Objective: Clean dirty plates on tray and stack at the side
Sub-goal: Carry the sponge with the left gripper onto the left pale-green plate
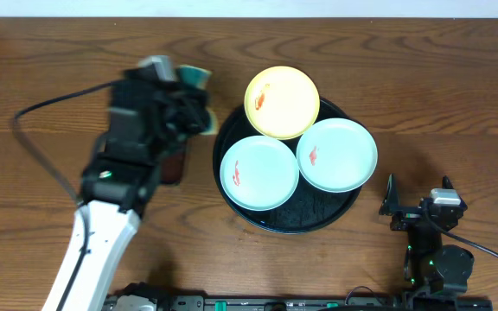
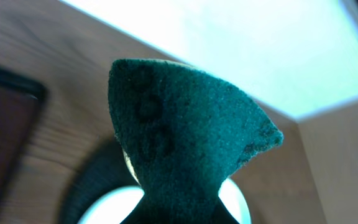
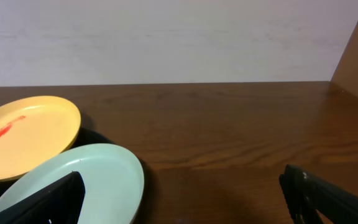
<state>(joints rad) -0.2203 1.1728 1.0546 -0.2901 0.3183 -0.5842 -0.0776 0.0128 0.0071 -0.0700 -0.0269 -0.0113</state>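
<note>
Three dirty plates lie on the round black tray: a pale yellow plate at the back and two mint-white plates in front, each with a red-orange smear. My left gripper hovers at the tray's back left edge, shut on a dark green sponge. In the left wrist view the sponge fills the middle, with a pale plate below it. My right gripper hovers open above the table right of the tray. Its view shows the yellow plate and a mint plate.
A smaller dark brown rectangular tray lies left of the black tray, partly under my left arm, and shows in the left wrist view as the brown tray. Bare wooden table stretches right of the plates. A light wall borders the far edge.
</note>
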